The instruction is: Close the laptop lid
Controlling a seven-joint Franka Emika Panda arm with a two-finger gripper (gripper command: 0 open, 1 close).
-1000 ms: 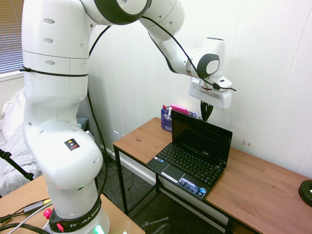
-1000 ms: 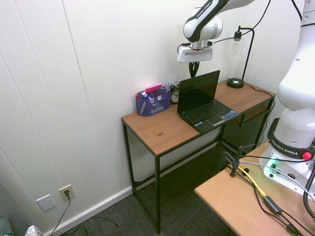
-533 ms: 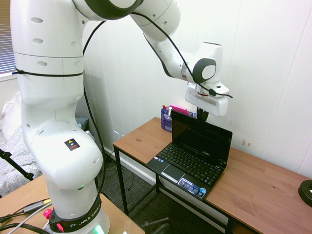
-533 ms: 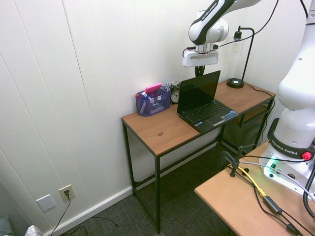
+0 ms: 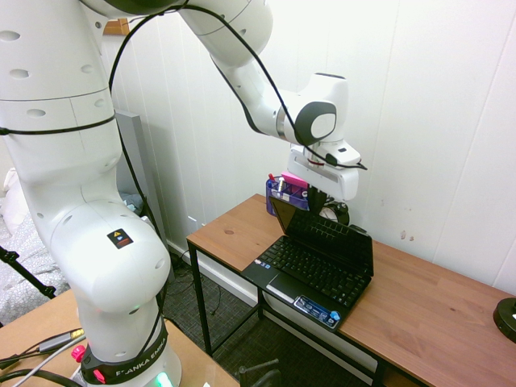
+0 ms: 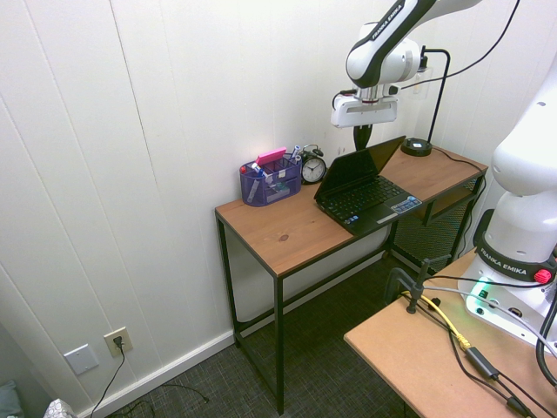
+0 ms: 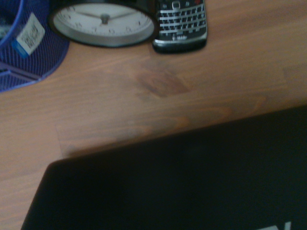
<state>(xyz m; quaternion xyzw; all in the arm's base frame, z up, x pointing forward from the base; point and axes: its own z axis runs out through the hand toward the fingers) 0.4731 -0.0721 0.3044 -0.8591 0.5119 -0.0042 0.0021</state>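
Laptop lid (image 5: 322,230) is leaning forward over the keys at about 4 o'clock on the wooden desk (image 5: 435,314) in the first outside view; it looks thin, stiff and light, so pushing its top edge seems best. In the second outside view, the gripper (image 6: 362,136) is pressing behind it with fingers pinched together, holding nothing. In the wrist view, its plain black back (image 7: 192,187) is filling the lower part of the frame, with a clock (image 7: 103,24) and phone (image 7: 181,24) at 12 o'clock.

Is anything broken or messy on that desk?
Nothing looks broken or spilled. The laptop lid is just tipped partway down over the keys, with the end effector behind it. The clock, phone and blue pen basket sit tidily.
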